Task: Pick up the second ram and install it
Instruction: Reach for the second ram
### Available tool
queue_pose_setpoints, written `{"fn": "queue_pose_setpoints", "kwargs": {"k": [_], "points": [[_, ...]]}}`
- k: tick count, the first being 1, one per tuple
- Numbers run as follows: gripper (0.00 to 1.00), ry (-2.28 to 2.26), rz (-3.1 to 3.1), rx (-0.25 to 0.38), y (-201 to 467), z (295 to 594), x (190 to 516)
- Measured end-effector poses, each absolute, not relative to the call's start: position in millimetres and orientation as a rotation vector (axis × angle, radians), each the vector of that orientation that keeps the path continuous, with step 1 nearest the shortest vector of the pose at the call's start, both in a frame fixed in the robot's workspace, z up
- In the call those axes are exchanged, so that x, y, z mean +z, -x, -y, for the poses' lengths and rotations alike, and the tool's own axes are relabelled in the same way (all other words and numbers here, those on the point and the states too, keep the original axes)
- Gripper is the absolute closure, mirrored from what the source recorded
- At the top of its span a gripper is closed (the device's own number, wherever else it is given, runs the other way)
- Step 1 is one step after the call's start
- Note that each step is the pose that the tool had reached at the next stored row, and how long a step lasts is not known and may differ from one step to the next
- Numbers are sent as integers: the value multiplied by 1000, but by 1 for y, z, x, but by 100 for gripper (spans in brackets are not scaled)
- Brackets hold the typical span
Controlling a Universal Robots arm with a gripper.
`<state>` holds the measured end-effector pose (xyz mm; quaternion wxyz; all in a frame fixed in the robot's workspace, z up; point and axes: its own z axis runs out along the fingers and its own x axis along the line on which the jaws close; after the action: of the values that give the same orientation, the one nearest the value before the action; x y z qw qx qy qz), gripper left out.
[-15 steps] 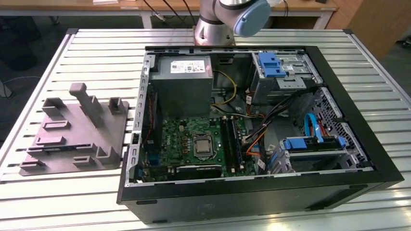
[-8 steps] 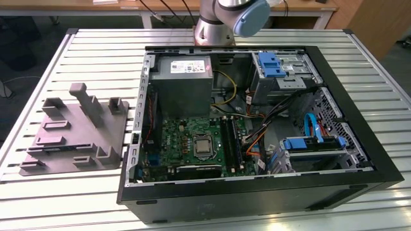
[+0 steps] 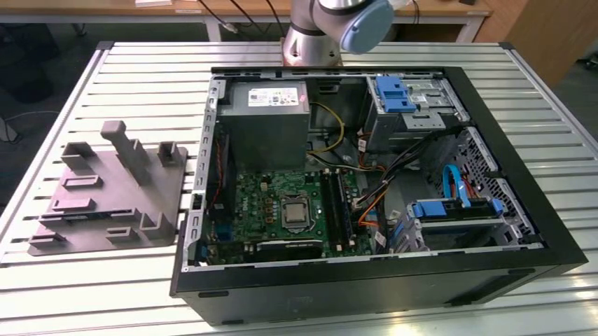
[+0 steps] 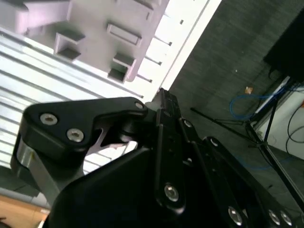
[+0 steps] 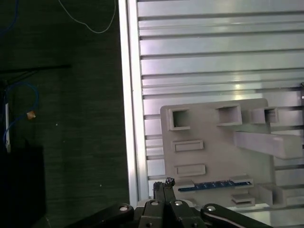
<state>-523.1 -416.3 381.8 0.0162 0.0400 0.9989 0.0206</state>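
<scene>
One slatted metal table (image 3: 94,280) is carrying an open black computer case (image 3: 374,287), its boxy grey power supply (image 3: 266,133) wearing a white label (image 3: 276,96), beside a matte grey moulded fixture plate (image 3: 103,203). In the first wrist view the second ram (image 5: 216,185), a thin flat blue strip, is lying on that plate, near the black gripper (image 5: 164,182), whose fingers (image 5: 159,190) are pressing together, empty.

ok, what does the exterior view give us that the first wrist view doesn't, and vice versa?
Exterior view adds the open black computer case with its square green motherboard and grey power-supply box. First wrist view adds the long narrow blue ram strip lying in the grey plastic fixture plate, the black pincer near one end. Both share that fixture plate on the slatted metal table.
</scene>
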Motion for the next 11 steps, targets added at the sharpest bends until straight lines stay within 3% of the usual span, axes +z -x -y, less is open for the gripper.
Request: {"fn": "queue_pose_setpoints", "kwargs": {"k": [11], "points": [[89, -125, -3109, 64, 492, 421, 364]]}}
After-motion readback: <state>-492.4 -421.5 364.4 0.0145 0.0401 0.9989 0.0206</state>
